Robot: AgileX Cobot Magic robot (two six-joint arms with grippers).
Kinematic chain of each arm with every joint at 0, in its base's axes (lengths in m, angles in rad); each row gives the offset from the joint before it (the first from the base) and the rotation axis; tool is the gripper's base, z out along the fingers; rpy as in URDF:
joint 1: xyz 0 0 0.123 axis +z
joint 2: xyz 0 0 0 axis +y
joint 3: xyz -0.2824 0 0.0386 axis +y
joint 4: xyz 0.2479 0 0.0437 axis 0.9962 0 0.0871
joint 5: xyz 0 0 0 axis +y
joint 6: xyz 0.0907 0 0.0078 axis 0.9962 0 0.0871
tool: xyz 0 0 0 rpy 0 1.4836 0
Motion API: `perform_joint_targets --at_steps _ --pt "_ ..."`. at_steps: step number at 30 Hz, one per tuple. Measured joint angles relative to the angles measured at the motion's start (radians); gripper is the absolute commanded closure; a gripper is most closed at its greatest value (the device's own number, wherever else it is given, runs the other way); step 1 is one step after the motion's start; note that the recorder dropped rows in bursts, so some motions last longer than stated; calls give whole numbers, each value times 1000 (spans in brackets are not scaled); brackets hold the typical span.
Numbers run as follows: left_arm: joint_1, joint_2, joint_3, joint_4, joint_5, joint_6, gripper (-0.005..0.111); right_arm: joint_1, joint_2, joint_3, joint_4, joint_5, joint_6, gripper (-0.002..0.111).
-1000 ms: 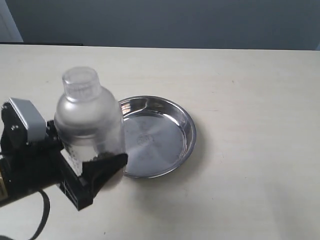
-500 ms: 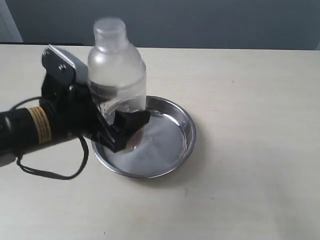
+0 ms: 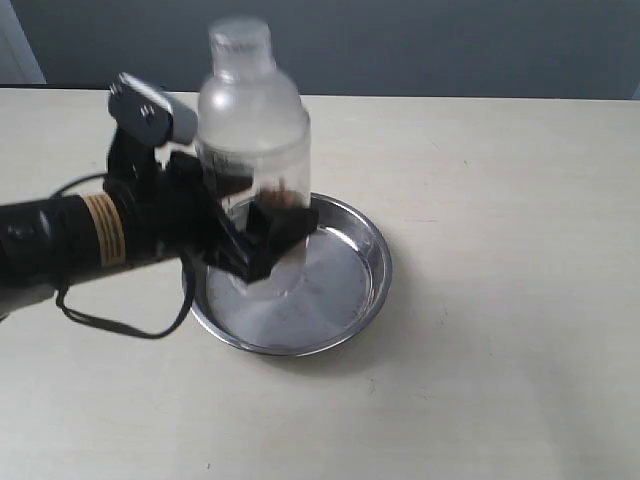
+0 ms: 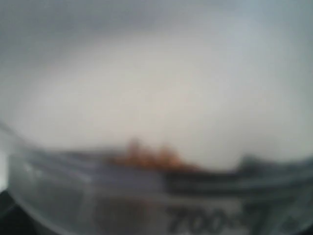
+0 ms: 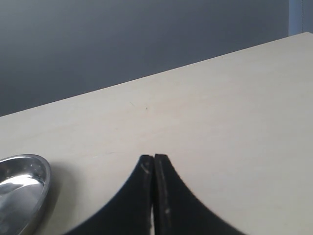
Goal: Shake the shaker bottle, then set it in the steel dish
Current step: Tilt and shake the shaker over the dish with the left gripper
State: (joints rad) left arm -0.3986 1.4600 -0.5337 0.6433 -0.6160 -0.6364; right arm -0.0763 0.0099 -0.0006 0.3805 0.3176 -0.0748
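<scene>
The exterior camera is looking down at a slant from above the near edge of the desk [image 3: 500, 200], facing its far edge and the dark wall [image 3: 400, 40] behind. It is standing far enough back that the whole steel dish [image 3: 352, 285] is fitting in. The left wrist camera is sitting right against the shaker bottle [image 4: 161, 147], so close that the bottle is filling and blurring the view. The right wrist camera is riding low over the desk, looking past the right gripper [image 5: 153, 164] toward a desk edge with dark wall beyond. The exterior and right wrist views are sharing the dish, and the exterior and left wrist views are sharing the bottle.
</scene>
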Motion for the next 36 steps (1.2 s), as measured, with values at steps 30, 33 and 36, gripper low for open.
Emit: perform_joint_targets --at_steps 30,33,36 --pt "-69 -125 -148 40 30 -3 106 0 0 0 0 0 0 109" --pt "-69 104 -40 -33 56 49 106 0 0 0 0 0 0 109" --pt "-71 -32 -111 -9 43 49 106 0 0 0 0 0 0 109"
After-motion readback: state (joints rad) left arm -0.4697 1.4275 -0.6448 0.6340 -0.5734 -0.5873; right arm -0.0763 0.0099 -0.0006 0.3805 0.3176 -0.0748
